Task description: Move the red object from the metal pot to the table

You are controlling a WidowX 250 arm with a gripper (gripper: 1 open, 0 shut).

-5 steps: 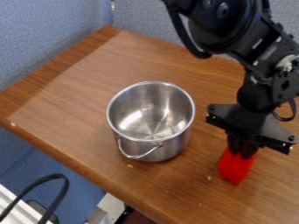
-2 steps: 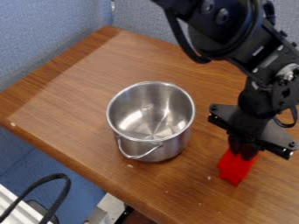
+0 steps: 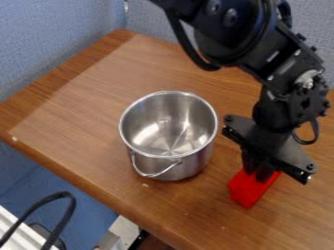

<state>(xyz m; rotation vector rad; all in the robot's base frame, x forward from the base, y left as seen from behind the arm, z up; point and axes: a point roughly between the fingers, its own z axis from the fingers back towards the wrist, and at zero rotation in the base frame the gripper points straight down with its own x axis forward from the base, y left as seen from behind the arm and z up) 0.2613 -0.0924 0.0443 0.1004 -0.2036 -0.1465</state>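
Note:
The red object point(image 3: 248, 188), a bright red block, stands on end on the table point(image 3: 78, 83) just right of the metal pot point(image 3: 169, 133), near the front edge. My gripper point(image 3: 261, 170) points down onto the block's top end and is shut on it. The pot is empty, shiny inside, with its thin wire handle point(image 3: 154, 170) hanging toward the front. The black arm reaches in from the upper right and hides the table behind it.
The table's front edge runs diagonally just below the block. A black cable point(image 3: 39, 217) loops below the table at lower left. A blue wall stands behind the table at the upper left.
The gripper and the red block have shifted slightly left and toward the front edge, and the wrist has rolled a little. The pot has not moved.

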